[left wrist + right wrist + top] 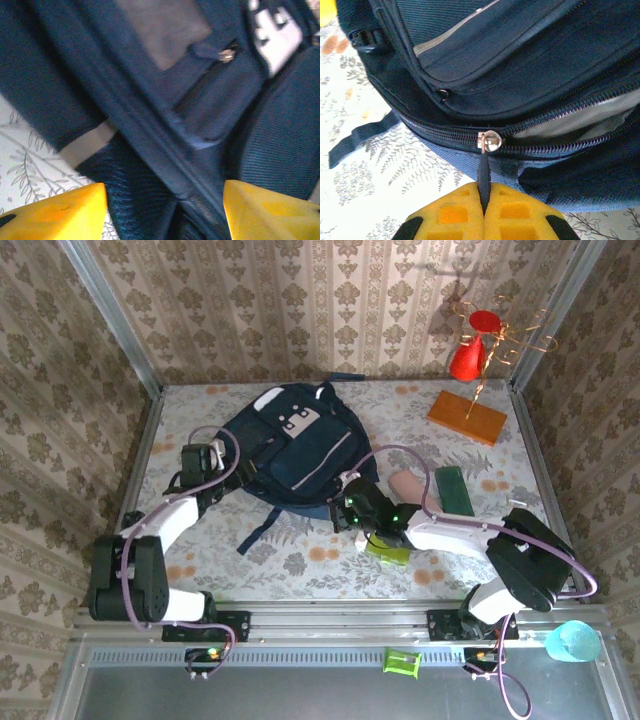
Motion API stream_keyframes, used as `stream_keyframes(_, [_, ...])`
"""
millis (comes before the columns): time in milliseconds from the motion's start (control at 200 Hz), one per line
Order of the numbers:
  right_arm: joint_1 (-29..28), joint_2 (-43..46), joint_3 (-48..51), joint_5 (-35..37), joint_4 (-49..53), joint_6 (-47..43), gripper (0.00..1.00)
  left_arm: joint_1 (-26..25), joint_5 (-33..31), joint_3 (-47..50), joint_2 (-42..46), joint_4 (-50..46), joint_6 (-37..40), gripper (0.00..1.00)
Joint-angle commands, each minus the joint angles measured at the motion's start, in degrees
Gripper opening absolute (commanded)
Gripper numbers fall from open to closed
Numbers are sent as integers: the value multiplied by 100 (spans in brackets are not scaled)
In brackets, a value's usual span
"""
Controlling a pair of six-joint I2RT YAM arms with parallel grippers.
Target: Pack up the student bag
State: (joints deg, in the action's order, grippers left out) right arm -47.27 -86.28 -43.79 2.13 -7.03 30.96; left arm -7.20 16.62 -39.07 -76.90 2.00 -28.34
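The student bag [290, 445], a dark navy backpack with a white-grey buckle patch, lies flat at the middle of the table. My left gripper [218, 460] is at its left edge. In the left wrist view it [165, 205] stands open, a seam of the bag [165, 125] lying between the spread yellow fingers. My right gripper [345, 502] is at the bag's lower right edge. In the right wrist view it [484, 192] is shut on the dark zipper pull [483, 170] hanging from the silver slider [489, 141]. Right of the slider the zip gapes and grey lining shows.
A pink item [405, 487] and a dark green flat case [455, 488] lie right of the bag. A lime green object [388, 552] sits under the right arm. An orange board [467, 417] with a wire stand and red cone [468, 355] stands back right. Walls enclose the table.
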Motion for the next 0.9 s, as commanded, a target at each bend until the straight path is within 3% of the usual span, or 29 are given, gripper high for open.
stream_keyframes(0, [82,225,-271,-628,70,-260,0,-506,-121,-13,409,287,1411,65])
stream_keyframes(35, [105,239,-299,-685,138,-280,0,-728,-76,124,511,568,1816,71])
stream_keyframes(175, [199,251,-349,-899,253,-251,0,-1472,263,546,776,1373,3318,72])
stream_keyframes(490, [360,360,-235,-1100,140,-56,0,-2214,1842,524,252,1073,5284,74])
stream_keyframes(690, [371,466,-211,-1101,79,18,0,-2503,1760,103,-223,565,5711,72])
stream_keyframes(895, [378,612,-165,-1074,63,87,0,-2532,1685,-316,-666,197,5681,58])
